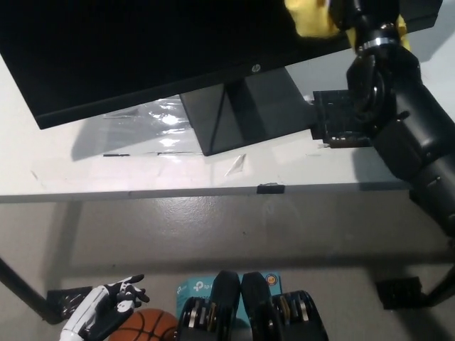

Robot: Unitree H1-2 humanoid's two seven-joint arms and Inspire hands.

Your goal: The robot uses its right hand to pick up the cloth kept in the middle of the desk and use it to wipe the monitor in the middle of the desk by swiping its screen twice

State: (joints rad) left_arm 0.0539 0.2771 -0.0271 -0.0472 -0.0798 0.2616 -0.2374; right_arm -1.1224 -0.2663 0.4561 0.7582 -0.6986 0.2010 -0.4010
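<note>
Two swipes wanted: right hand [353, 13] is pressing the cloth [311, 17] on the monitor [142, 50] near its right end, at the frame's top edge.
Fingers: the right hand's fingers are closing on the cloth; most of that hand is hidden past the frame edge.
Cloth: yellow, bunched, lying against the dark screen just left of the wrist.
Doing it well: I judge the pass needs flat, steady contact, with the cloth staying spread under the palm and pressure staying light so the screen is not rocking on its stand [242, 114].
In the way: stand sitting below the monitor; a black square piece [340, 117] lying on the counter [85, 167] right of the stand, close under the forearm.
Other things: clear plastic film [153, 117] left of the stand.
Left hand [106, 305]: hanging far below the monitor, fingers apart, holding nothing, beside a basketball [146, 327].
</note>
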